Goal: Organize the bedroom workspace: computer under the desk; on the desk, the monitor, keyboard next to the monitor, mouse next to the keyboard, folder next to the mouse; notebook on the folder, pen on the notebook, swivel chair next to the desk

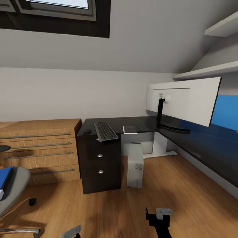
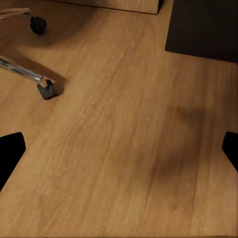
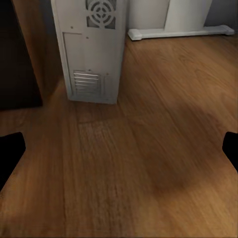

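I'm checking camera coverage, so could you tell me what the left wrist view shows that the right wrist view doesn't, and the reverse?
Left wrist view: the swivel chair's chrome leg and casters and a dark corner of the desk drawers. Right wrist view: the computer, standing upright, with the desk's white foot behind it. Both share the wooden floor and dark fingertips at each picture's side edges, spread wide apart with nothing between them.

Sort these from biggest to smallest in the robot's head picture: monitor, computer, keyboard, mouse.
1. monitor, though it's nearest the camera
2. computer
3. keyboard
4. mouse
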Available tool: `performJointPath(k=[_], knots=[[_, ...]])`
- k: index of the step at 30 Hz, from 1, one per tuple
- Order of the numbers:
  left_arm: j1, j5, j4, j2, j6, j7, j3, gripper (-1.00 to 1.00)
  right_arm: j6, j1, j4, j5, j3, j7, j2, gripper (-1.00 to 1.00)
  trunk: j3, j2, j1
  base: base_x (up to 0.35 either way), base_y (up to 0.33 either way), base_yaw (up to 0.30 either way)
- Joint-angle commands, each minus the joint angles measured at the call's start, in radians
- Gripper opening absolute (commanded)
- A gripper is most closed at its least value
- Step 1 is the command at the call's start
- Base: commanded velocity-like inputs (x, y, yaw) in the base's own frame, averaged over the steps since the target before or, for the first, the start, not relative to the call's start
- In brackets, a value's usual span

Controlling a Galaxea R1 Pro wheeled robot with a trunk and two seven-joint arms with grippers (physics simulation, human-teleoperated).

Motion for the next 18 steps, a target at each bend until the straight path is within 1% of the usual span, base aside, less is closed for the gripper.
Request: performJointPath(k=[1,4,5,10,11,18], knots=[[-0.001,0.010,0.007,0.001,-0.011,-0.002,-0.003,1.00,-0.011,-0.001,0.004,-0.003,0.008,-0.008,0.000,1.00,0.002,0.007,-0.004,0.000,0.000,0.000],[-0.001,0.009,0.030,0.000,-0.016,-0.013,-0.004,1.00,-0.049,-0.001,0.023,-0.003,0.008,-0.008,0.000,1.00,0.012,0.028,-0.016,0.000,0.000,0.000],[-0.001,0.010,0.061,0.000,-0.020,-0.019,-0.004,1.00,-0.088,0.000,0.067,-0.001,0.009,-0.004,0.000,1.00,0.015,0.035,-0.019,0.000,0.000,0.000],[-0.001,0.010,0.085,-0.003,-0.021,-0.019,-0.004,1.00,-0.091,0.000,0.072,-0.002,0.009,-0.003,0.000,1.00,0.031,0.070,-0.039,0.000,0.000,0.017],[-0.001,0.008,0.092,-0.005,-0.022,-0.018,-0.005,1.00,-0.093,0.000,0.073,-0.004,0.004,-0.006,-0.001,1.00,0.033,0.077,-0.042,0.000,0.000,0.237],[-0.001,0.008,0.094,-0.005,-0.022,-0.016,-0.006,1.00,-0.093,0.000,0.072,-0.005,0.003,-0.007,-0.002,1.00,0.050,0.126,-0.069,0.000,0.000,0.231]])
